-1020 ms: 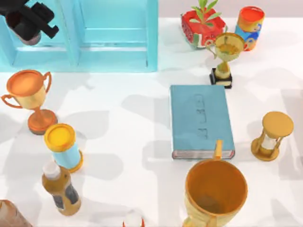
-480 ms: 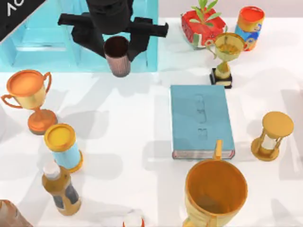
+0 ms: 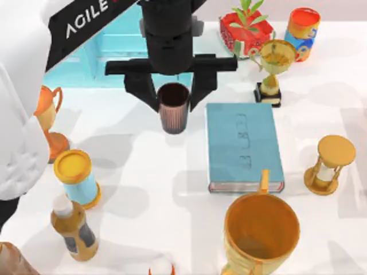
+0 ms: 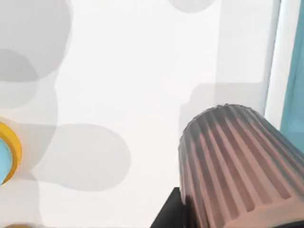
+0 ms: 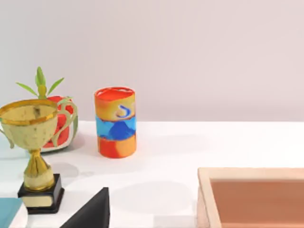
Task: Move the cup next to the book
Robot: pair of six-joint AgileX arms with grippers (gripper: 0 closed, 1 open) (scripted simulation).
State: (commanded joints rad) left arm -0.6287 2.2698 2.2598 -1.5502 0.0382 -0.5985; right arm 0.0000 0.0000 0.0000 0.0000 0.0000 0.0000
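Overhead, left gripper (image 3: 174, 97) clamps cup (image 3: 173, 107) beside book (image 3: 245, 146).

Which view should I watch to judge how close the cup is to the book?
The top view: the cup, held by the left tool, hangs just left of the book's far corner. The left wrist view shows the cup's ribbed side close up, over bare table.

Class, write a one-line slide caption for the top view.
Left pincer carries the cup beside the book.
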